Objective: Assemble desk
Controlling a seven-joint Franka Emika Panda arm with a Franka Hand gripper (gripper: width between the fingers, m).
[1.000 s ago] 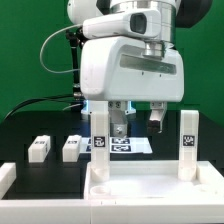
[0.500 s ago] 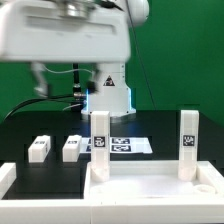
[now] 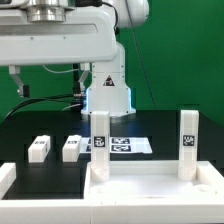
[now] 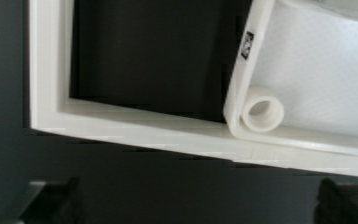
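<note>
The desk's white panel [image 3: 150,182] lies at the front of the exterior view. Two legs stand upright on it, one at its left corner [image 3: 100,140] and one at its right corner [image 3: 188,138], each with a tag. Two loose legs [image 3: 39,148] [image 3: 71,148] lie on the black table to the exterior view's left. The arm's white body [image 3: 60,40] fills the top, and the fingers hang below it at the upper left. In the wrist view my gripper [image 4: 202,203] is open, with dark fingertips [image 4: 51,198] far apart and nothing between them. A round socket [image 4: 259,113] shows in the panel's corner.
The marker board [image 3: 128,146] lies flat behind the panel, between the two standing legs. A white rail [image 4: 140,135] runs below the gripper in the wrist view. A white block [image 3: 5,176] sits at the front left. A green backdrop stands behind.
The arm has lifted and swung toward the exterior view's left. The fingers that hung over the marker board a second ago are now at the exterior view's upper left. The legs and panel have not moved.
</note>
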